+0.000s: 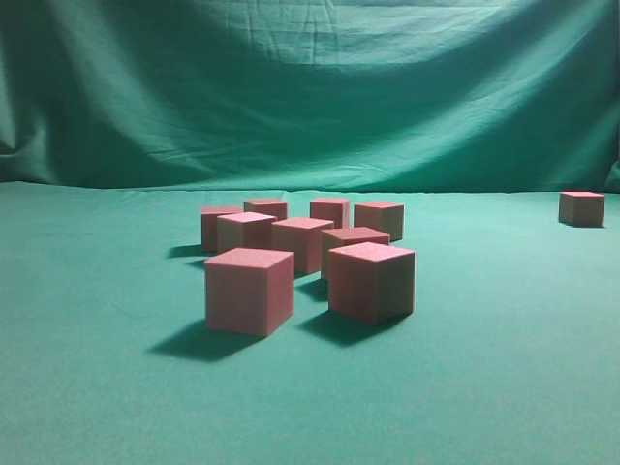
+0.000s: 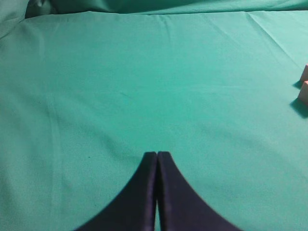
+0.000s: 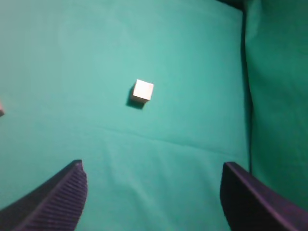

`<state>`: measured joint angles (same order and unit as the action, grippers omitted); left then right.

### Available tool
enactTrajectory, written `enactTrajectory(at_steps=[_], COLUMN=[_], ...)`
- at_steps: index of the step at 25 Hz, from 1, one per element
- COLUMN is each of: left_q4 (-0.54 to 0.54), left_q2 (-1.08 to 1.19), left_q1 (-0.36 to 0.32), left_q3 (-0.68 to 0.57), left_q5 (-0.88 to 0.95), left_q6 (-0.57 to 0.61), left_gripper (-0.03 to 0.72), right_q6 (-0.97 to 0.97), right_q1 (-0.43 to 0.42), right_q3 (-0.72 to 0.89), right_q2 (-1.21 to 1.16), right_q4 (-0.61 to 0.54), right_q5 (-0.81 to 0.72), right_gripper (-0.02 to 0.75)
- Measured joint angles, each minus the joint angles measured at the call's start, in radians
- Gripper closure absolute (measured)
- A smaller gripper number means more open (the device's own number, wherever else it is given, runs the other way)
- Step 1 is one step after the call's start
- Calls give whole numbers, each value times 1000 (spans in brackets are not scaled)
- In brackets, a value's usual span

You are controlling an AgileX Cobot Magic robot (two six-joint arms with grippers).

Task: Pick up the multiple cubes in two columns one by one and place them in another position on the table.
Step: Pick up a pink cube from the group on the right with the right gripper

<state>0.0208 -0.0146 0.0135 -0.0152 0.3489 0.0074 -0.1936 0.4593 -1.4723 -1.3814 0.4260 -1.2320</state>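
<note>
Several pinkish-red cubes stand in a cluster on the green table (image 1: 97, 387) in the exterior view, the nearest two at front left (image 1: 249, 290) and front right (image 1: 371, 281). One lone cube (image 1: 581, 208) sits apart at the far right. Neither gripper shows in that view. In the right wrist view my right gripper (image 3: 152, 164) hangs open and empty high above the cloth, with the lone cube (image 3: 143, 90) ahead of it. My left gripper (image 2: 157, 154) is shut on nothing over bare cloth. Two cube corners (image 2: 304, 91) peek in at its right edge.
A draped green backdrop (image 1: 310, 87) rises behind the table. The cloth has soft wrinkles (image 3: 168, 142), and a fold runs down the right side (image 3: 248, 96) of the right wrist view. Another cube's edge (image 3: 1, 110) shows at that view's left border.
</note>
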Motion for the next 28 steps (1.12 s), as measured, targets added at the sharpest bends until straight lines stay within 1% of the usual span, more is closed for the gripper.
enactTrajectory(at_steps=[3, 5, 7, 9, 11, 17, 24, 28], left_q4=[0, 0, 0, 0, 0, 0, 0, 0], left_q2=[0, 0, 0, 0, 0, 0, 0, 0], left_q1=[0, 0, 0, 0, 0, 0, 0, 0], left_q3=[0, 0, 0, 0, 0, 0, 0, 0], left_q5=[0, 0, 0, 0, 0, 0, 0, 0], left_q6=[0, 0, 0, 0, 0, 0, 0, 0], left_gripper=[688, 688, 688, 688, 688, 688, 688, 688], right_q6=[23, 25, 25, 25, 25, 25, 25, 36], right_q1=[-150, -223, -282, -315, -332, -336, -336, -336], right_q3=[0, 0, 0, 0, 0, 0, 0, -3], right_q2=[-53, -103, -165, -226, -284, -423, -533, -590], right_q4=[-79, -136, -198, -265, -303, -343, -344, -344], right_q5=[58, 76, 82, 91, 123, 308, 490, 559], right_gripper=[173, 173, 173, 173, 173, 173, 173, 173])
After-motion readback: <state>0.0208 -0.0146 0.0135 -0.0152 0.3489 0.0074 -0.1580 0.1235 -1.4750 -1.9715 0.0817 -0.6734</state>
